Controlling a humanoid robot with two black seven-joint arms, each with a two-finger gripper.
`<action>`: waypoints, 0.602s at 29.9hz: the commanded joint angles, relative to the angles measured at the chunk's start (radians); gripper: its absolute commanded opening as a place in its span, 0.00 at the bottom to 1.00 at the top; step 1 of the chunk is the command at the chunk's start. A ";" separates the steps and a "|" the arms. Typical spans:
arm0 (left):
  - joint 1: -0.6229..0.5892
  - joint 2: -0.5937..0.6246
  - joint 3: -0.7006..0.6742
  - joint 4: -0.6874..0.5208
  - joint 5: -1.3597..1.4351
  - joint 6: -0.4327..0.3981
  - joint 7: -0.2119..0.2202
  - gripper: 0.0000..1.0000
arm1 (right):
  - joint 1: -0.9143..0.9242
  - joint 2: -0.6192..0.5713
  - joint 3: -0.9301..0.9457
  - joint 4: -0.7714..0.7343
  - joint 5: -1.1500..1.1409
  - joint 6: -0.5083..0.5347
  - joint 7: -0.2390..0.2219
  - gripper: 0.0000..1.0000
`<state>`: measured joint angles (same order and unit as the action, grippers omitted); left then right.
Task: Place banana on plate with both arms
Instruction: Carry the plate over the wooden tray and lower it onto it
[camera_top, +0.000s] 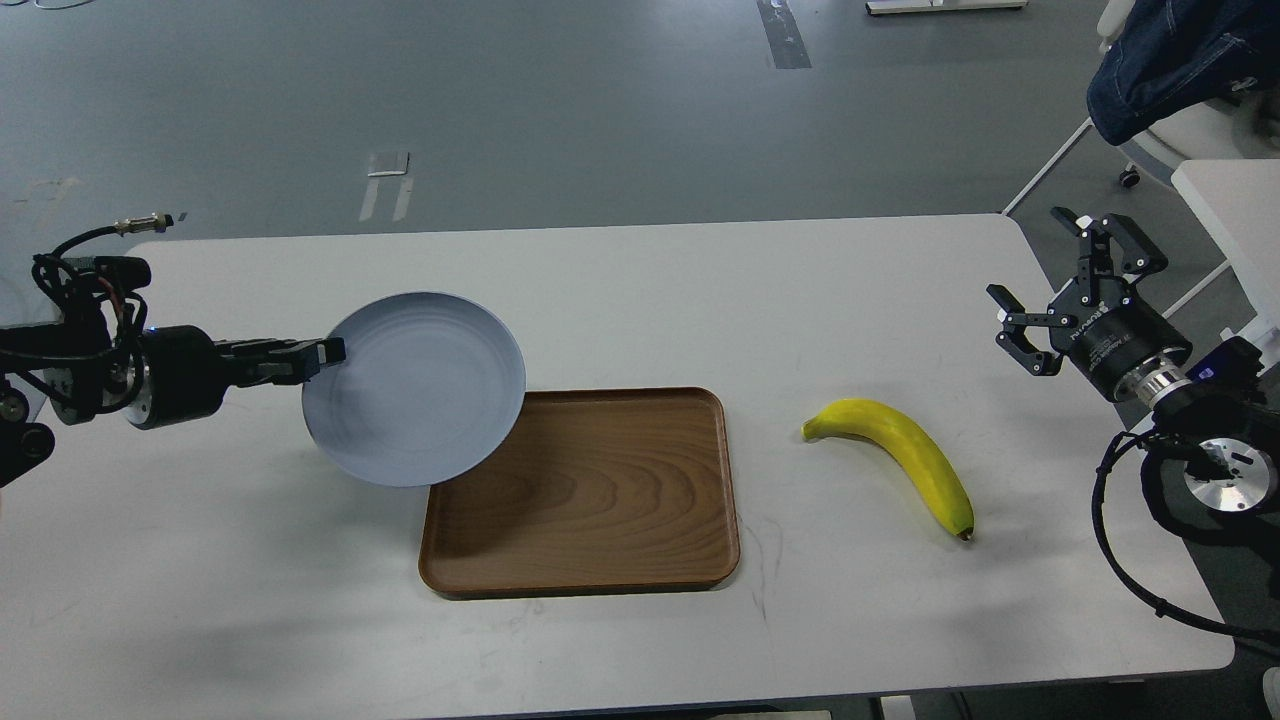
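My left gripper (328, 352) is shut on the left rim of the pale blue-grey plate (420, 385) and holds it in the air, tilted, over the upper left corner of the brown tray (600, 500). The yellow banana (905, 460) lies on the white table to the right of the tray, stem end to the left, dark tip toward the front. My right gripper (1050, 285) is open and empty, above the table's right edge, up and to the right of the banana.
The white table (640, 300) holds only the tray and banana. A chair with dark denim cloth (1180, 60) and another white table (1235, 210) stand at the far right. My right arm's cables (1120, 540) hang over the right front edge.
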<state>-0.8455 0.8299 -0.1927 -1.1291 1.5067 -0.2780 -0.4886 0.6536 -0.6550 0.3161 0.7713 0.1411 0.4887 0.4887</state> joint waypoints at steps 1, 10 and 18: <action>-0.026 -0.089 0.004 0.002 0.020 -0.010 0.000 0.00 | -0.003 -0.002 0.000 -0.001 0.000 0.000 0.000 1.00; -0.067 -0.305 0.006 0.110 0.021 -0.098 0.000 0.00 | -0.002 -0.037 0.000 0.002 0.002 0.000 0.000 1.00; -0.089 -0.410 0.096 0.267 0.021 -0.096 0.000 0.00 | -0.003 -0.071 -0.002 0.002 0.002 0.000 0.000 1.00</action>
<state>-0.9302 0.4460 -0.1291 -0.9078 1.5291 -0.3758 -0.4886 0.6503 -0.7177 0.3152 0.7736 0.1427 0.4887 0.4887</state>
